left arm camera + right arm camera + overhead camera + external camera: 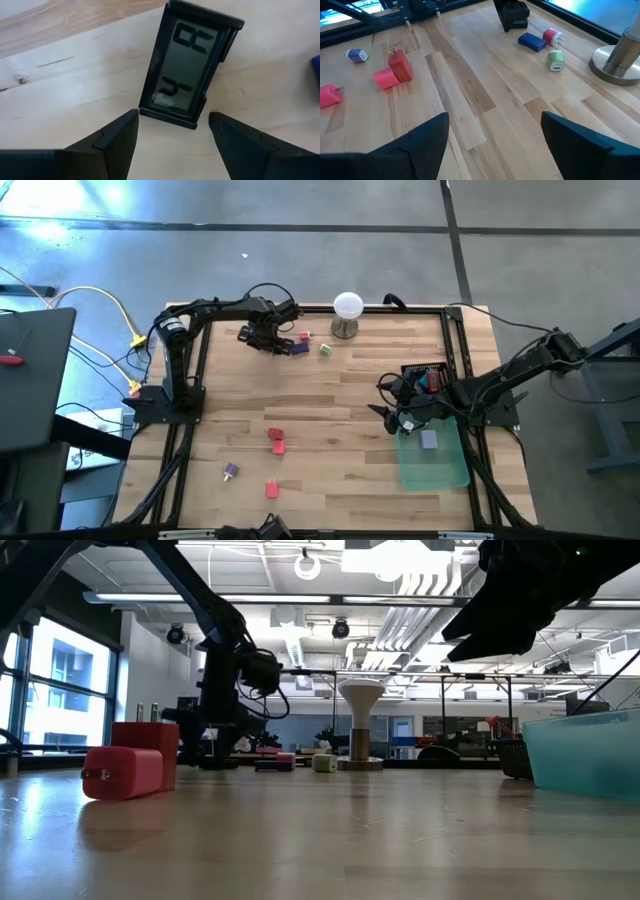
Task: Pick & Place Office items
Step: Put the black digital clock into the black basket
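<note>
A black flat piece with a grey display (182, 67) lies on the table under my left gripper (172, 125), which points down near the far edge (265, 337). The gripper is open; its fingertips stand on either side of the piece's nearer end, without touching it. A blue piece (298, 348), a pink one (304, 336) and a pale green one (325, 350) lie just right of it. Two red pieces (277, 441), a purple one (231, 471) and a pink one (271, 489) lie toward the near edge. My right gripper (392, 412) hangs open above the table, left of the tray.
A white ball on a metal stand (347, 311) stands at the far edge. A translucent green tray (445, 470) holding a grey piece (429, 440) lies at the right, with a black basket (425, 370) behind it. Bare wood stretches across the middle.
</note>
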